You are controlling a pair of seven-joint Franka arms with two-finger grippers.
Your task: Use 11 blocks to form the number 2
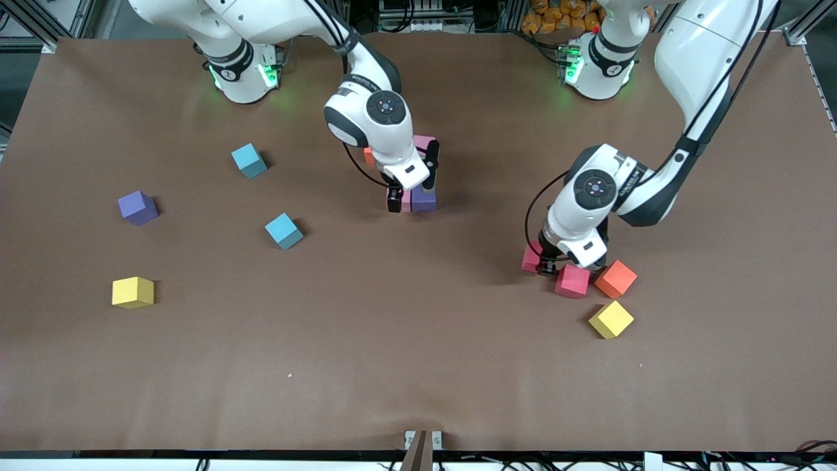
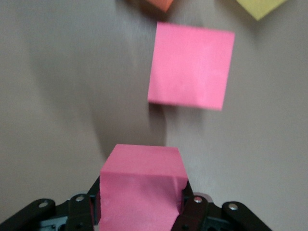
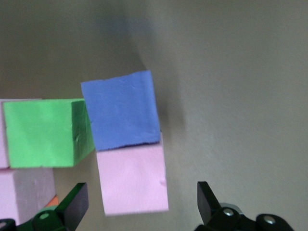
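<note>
Left hand (image 2: pixel 142 204) pinches a crimson block (image 2: pixel 142 187) above the brown table (image 1: pixel 418 366); right hand (image 1: pixel 412 190) spread.

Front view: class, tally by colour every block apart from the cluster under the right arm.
cyan blocks: 2
purple block: 1
yellow blocks: 2
orange block: 1
crimson blocks: 2
Total: 8

Loose blocks: two cyan (image 1: pixel 249 160), two yellow (image 1: pixel 133 292), purple (image 1: pixel 138 208), orange (image 1: pixel 615 279), crimson (image 1: pixel 572 281).
</note>
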